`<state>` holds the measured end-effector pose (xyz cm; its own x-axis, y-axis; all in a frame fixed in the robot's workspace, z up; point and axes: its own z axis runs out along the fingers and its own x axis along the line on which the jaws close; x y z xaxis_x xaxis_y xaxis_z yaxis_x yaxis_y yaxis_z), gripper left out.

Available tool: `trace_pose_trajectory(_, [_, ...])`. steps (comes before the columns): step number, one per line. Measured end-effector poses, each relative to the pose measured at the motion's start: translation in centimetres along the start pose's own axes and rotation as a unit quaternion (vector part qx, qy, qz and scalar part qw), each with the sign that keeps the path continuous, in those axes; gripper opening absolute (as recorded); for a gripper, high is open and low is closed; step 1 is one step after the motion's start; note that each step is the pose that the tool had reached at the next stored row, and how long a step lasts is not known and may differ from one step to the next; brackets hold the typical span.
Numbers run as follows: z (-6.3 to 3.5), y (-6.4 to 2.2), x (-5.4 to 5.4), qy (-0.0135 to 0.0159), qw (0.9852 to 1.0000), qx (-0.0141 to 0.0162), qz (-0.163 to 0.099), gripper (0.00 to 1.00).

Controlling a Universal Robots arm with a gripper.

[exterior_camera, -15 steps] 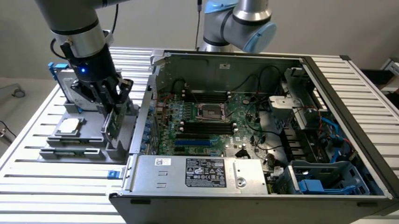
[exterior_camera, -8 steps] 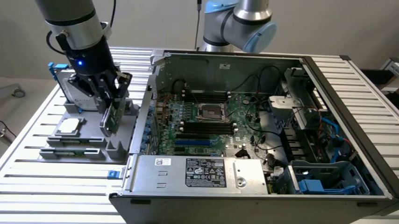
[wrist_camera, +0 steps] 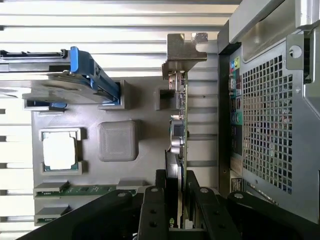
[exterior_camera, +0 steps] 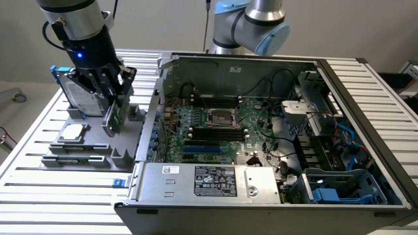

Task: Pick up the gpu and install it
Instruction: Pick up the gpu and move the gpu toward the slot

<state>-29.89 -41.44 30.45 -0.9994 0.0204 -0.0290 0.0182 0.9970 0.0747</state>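
While gripper [exterior_camera: 112,105] hangs over tray [exterior_camera: 124,149], jaws part-closed, clamped on gpu [exterior_camera: 115,117], one finger per face. Card held on edge, just above or in tray slot, can't tell which. Sits at exterior view's left of open case [exterior_camera: 261,63], just beside its wall. Drive [exterior_camera: 81,95], cpu [exterior_camera: 72,131] on same tray.

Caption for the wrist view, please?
Gripper clasping the gpu edge-on over the grey parts tray, beside the computer case.
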Motion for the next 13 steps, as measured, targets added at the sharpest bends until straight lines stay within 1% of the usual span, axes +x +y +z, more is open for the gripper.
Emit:
trace_pose_trajectory(5, [-1.41, 0.11, -0.1, 0.0002, 1.0, -0.0057, -0.001, 0.26])
trace_pose_trajectory(8, [-2.11, 0.16, -0.2, 0.0002, 1.0, -0.0085, -0.001, 0.26])
trace_pose_trajectory(11, [-2.79, 0.21, -0.2, 0.0002, 0.9999, -0.0102, -0.001, 0.26])
trace_pose_trajectory(13, [-3.41, 0.25, -0.3, 0.0001, 0.9999, -0.0115, -0.001, 0.26])
